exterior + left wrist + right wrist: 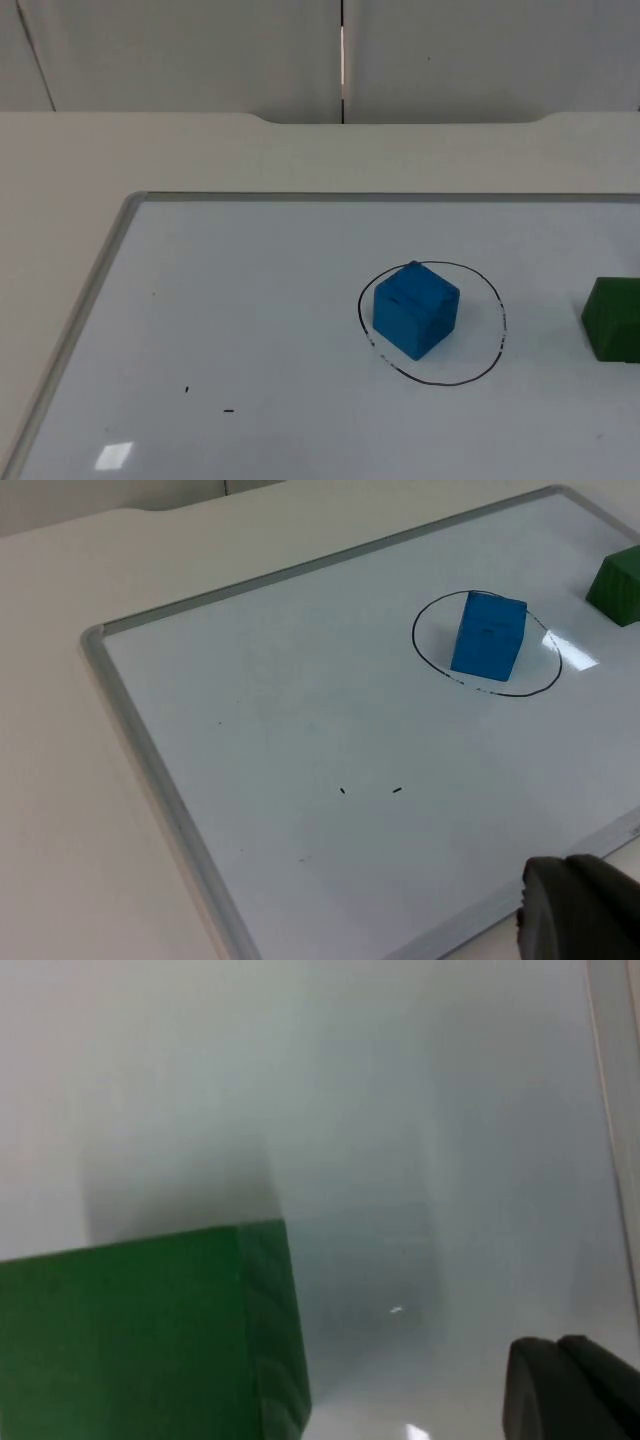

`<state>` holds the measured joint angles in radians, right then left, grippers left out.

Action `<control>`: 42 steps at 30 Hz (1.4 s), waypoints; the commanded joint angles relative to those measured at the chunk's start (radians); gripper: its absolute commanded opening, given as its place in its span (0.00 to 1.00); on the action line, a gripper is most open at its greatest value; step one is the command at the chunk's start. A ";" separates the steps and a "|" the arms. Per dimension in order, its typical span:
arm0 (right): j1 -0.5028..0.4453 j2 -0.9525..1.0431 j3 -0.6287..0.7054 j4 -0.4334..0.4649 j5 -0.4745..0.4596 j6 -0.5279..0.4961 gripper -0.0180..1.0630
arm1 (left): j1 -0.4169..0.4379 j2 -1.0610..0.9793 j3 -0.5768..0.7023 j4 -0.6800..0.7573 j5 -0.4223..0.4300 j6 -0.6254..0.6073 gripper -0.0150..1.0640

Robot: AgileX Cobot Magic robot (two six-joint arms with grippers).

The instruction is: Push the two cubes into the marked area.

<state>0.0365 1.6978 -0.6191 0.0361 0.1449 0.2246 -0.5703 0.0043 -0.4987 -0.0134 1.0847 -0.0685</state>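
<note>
The right gripper (pixel 572 1390) sat low, just beside the green cube (pixel 150 1330); it was shut. The left gripper (pixel 580 910) waited at the whiteboard's (pixel 130 740) near edge, likewise shut. The blue cube (pixel 416 309) stood inside the drawn circle (pixel 497 345). The green cube lay outside it, near the board's right side. Judgement: a steady push, square on the cube's outer face and toward the circle, should stop short of dislodging the blue cube.

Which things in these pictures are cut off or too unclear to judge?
- Green cube: the top view's edge cuts it off.
- Left end effector: one dark fingertip at the picture edge; the rest cut off.
- Right end effector: same, close beside the green cube.
</note>
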 commanded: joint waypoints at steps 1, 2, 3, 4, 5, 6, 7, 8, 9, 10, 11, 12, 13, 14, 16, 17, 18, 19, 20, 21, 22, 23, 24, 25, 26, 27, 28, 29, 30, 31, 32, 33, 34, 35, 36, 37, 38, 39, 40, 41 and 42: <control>-0.003 0.010 -0.006 0.006 -0.022 0.004 0.02 | 0.002 -0.004 0.004 -0.002 -0.012 0.001 0.01; -0.003 0.019 -0.006 0.020 -0.022 0.004 0.02 | 0.002 -0.004 0.004 -0.002 -0.012 0.001 0.01; -0.003 0.019 -0.006 0.020 -0.022 0.004 0.02 | 0.002 -0.004 0.004 -0.002 -0.012 0.001 0.01; -0.003 0.026 -0.006 0.027 -0.022 0.004 0.02 | 0.002 -0.004 0.004 -0.002 -0.012 0.001 0.01; -0.003 0.033 -0.006 0.027 -0.022 0.004 0.02 | 0.002 -0.004 0.004 -0.002 -0.012 0.001 0.01; -0.003 0.039 -0.008 0.031 -0.024 0.004 0.02 | 0.002 -0.004 0.004 -0.002 -0.012 0.001 0.01; -0.003 0.041 -0.008 0.047 -0.029 0.004 0.02 | 0.002 -0.004 0.004 -0.002 -0.012 0.001 0.01; -0.003 0.041 -0.008 0.047 -0.029 0.004 0.02 | 0.002 -0.004 0.004 -0.002 -0.012 0.001 0.01; -0.003 0.043 -0.008 0.049 -0.032 0.004 0.02 | 0.002 -0.004 0.004 -0.002 -0.012 0.001 0.01; -0.003 0.043 -0.008 0.049 -0.034 0.004 0.02 | 0.002 -0.004 0.004 -0.002 -0.012 0.001 0.01; -0.003 0.043 -0.009 0.064 -0.034 0.004 0.02 | 0.002 -0.004 0.004 -0.002 -0.012 0.001 0.01; -0.003 0.043 -0.009 0.069 -0.034 0.004 0.02 | 0.002 -0.004 0.004 -0.002 -0.012 0.001 0.01; -0.003 0.043 -0.011 0.083 -0.036 0.004 0.02 | 0.002 -0.004 0.004 -0.002 -0.012 0.001 0.01; -0.003 0.043 -0.011 0.083 -0.036 0.004 0.02 | 0.002 -0.004 0.004 -0.002 -0.012 0.001 0.01; 0.002 0.043 -0.013 0.109 -0.044 0.004 0.02 | 0.002 -0.004 0.004 -0.002 -0.012 0.001 0.01; 0.010 0.043 -0.013 0.109 -0.049 0.004 0.02 | 0.002 -0.004 0.004 -0.002 -0.012 0.001 0.01; 0.018 0.043 -0.013 0.109 -0.056 0.004 0.02 | 0.002 -0.004 0.004 -0.002 -0.012 0.001 0.01; 0.018 0.043 -0.013 0.109 -0.056 0.004 0.02 | 0.002 -0.004 0.004 -0.002 -0.012 0.001 0.01; 0.032 0.043 -0.013 0.109 -0.066 0.004 0.02 | 0.002 -0.004 0.004 -0.002 -0.012 0.001 0.01; 0.045 0.043 -0.013 0.109 -0.073 0.004 0.02 | 0.002 -0.004 0.004 -0.002 -0.012 0.001 0.01; 0.056 0.043 -0.013 0.109 -0.080 0.012 0.02 | 0.002 -0.004 0.004 -0.002 -0.012 0.001 0.01; 0.065 0.043 -0.013 0.109 -0.082 0.020 0.02 | 0.002 -0.004 0.004 -0.002 -0.012 0.001 0.01; 0.069 0.043 -0.013 0.109 -0.082 0.026 0.02 | 0.002 -0.004 0.004 -0.002 -0.012 0.001 0.01; 0.069 0.043 -0.013 0.109 -0.082 0.026 0.02 | 0.002 -0.004 0.004 -0.002 -0.012 0.001 0.01; 0.069 0.043 -0.013 0.109 -0.082 0.026 0.02 | 0.002 -0.004 0.004 -0.002 -0.012 0.001 0.01; 0.069 0.043 -0.013 0.109 -0.082 0.026 0.02 | 0.002 -0.004 0.004 -0.002 -0.012 0.001 0.01; 0.069 0.043 -0.013 0.109 -0.080 0.037 0.02 | 0.002 -0.004 0.004 -0.002 -0.012 0.001 0.01; 0.069 0.043 -0.013 0.109 -0.080 0.051 0.02 | 0.002 -0.004 0.004 -0.002 -0.012 0.001 0.01; 0.069 0.043 -0.013 0.109 -0.083 0.058 0.02 | 0.002 -0.004 0.004 -0.002 -0.012 0.001 0.01; 0.069 0.043 -0.013 0.109 -0.083 0.058 0.02 | 0.002 -0.004 0.004 -0.002 -0.012 0.001 0.01; 0.069 0.043 -0.013 0.109 -0.088 0.071 0.02 | 0.002 -0.004 0.004 -0.002 -0.012 0.001 0.01; 0.069 0.043 -0.013 0.109 -0.090 0.088 0.02 | 0.002 -0.004 0.004 -0.002 -0.012 0.001 0.01; 0.069 0.043 -0.013 0.109 -0.092 0.095 0.02 | 0.002 -0.004 0.004 -0.002 -0.012 0.001 0.01; 0.069 0.043 -0.013 0.109 -0.093 0.098 0.02 | 0.002 -0.004 0.004 -0.002 -0.012 0.001 0.01; 0.069 0.043 -0.013 0.109 -0.093 0.101 0.02 | 0.002 -0.004 0.004 -0.002 -0.012 0.001 0.01; 0.069 0.043 -0.013 0.109 -0.093 0.101 0.02 | 0.002 -0.004 0.004 -0.002 -0.012 0.001 0.01; 0.069 0.043 -0.013 0.109 -0.093 0.103 0.02 | 0.002 -0.004 0.004 -0.002 -0.012 0.001 0.01; 0.069 0.043 -0.013 0.109 -0.090 0.109 0.02 | 0.002 -0.004 0.004 -0.002 -0.012 0.001 0.01; 0.069 0.043 -0.013 0.109 -0.089 0.126 0.02 | 0.002 -0.004 0.004 -0.002 -0.012 0.001 0.01; 0.069 0.043 -0.013 0.109 -0.089 0.131 0.02 | 0.002 -0.004 0.004 -0.002 -0.012 0.001 0.01; 0.069 0.043 -0.013 0.109 -0.089 0.133 0.02 | 0.002 -0.004 0.004 -0.002 -0.012 0.001 0.01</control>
<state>0.0988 1.7437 -0.6294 0.1460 0.0649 0.3443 -0.5703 0.0043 -0.4987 -0.0134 1.0847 -0.0685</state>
